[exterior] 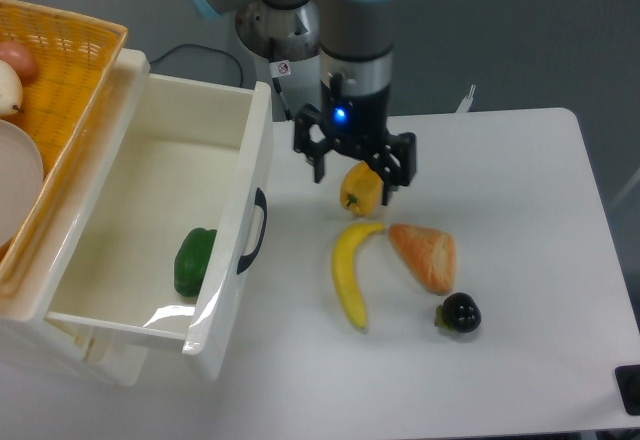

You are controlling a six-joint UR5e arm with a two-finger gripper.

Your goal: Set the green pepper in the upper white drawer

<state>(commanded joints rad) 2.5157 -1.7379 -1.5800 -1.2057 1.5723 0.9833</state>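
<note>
The green pepper (194,261) lies on the floor of the upper white drawer (150,175), close to its front wall and the dark handle (257,230). The drawer stands pulled out. My gripper (355,172) hangs open over the table to the right of the drawer, above the yellow pepper (361,191), with nothing between its fingers.
A banana (350,272), a piece of bread (424,255) and a dark round fruit (459,313) lie on the white table (520,220) right of the drawer. A woven orange basket (55,70) holding fruit and a white dish sits at the far left.
</note>
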